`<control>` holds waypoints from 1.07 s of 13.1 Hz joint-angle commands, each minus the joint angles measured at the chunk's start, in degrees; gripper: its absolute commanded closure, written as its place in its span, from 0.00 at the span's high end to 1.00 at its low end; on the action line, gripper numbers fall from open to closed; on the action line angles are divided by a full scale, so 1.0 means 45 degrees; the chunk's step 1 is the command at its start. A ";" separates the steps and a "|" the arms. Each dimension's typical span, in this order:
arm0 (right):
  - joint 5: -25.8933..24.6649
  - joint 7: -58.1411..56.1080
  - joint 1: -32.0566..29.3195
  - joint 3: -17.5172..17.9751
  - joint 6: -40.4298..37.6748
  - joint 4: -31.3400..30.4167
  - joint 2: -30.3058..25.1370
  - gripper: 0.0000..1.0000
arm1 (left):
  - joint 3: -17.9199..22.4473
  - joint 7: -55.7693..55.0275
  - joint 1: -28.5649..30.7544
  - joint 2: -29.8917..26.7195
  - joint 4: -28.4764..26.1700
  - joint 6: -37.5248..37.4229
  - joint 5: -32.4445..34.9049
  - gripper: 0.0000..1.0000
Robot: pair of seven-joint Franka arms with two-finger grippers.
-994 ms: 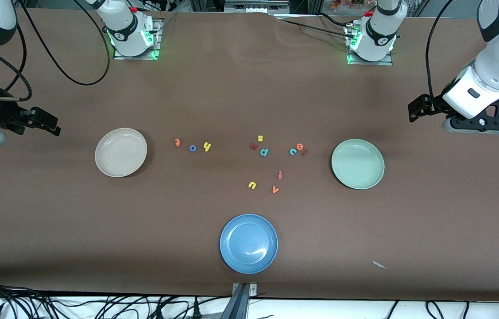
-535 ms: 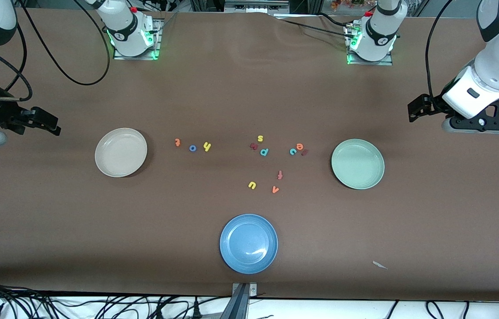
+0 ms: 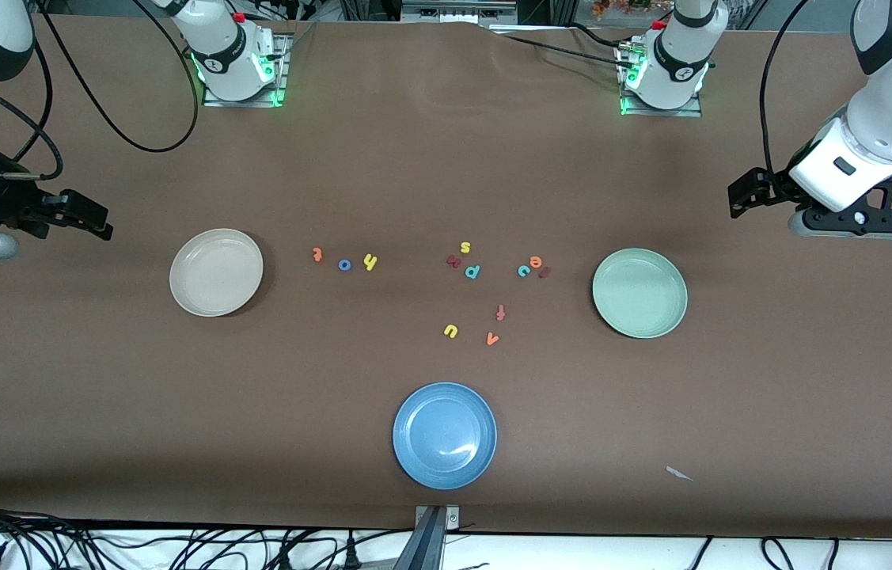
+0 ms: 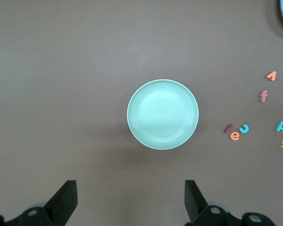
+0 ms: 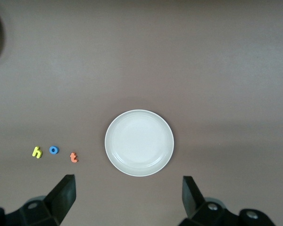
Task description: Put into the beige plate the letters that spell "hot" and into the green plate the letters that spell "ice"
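The foam letters h [image 3: 370, 262], o [image 3: 344, 265], t [image 3: 317, 254] lay in a row beside the beige plate [image 3: 216, 272]. The i [image 3: 544, 272], c [image 3: 523, 271], e [image 3: 536, 261] sat bunched beside the green plate [image 3: 639, 292]. Only the front view showed both plates. The left gripper [image 4: 128, 200] and right gripper [image 5: 127, 197] hung spread wide, holding nothing, over the table's ends

a robotics lab: two arm bases [image 3: 236, 59] bolted to metal mounts, lit with green status lights, stand at the edge of a brown-covered table [image 3: 414, 174]. loose black cables [image 3: 121, 119] trail over the cover, and more wiring bunches along the table's near edge.
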 commanded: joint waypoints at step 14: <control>-0.0191 0.0259 0.0007 0.0038 -0.0344 0.0004 -0.0109 1.00 | -0.0069 0.0037 0.0013 -0.0065 0.0041 -0.0191 -0.0005 1.00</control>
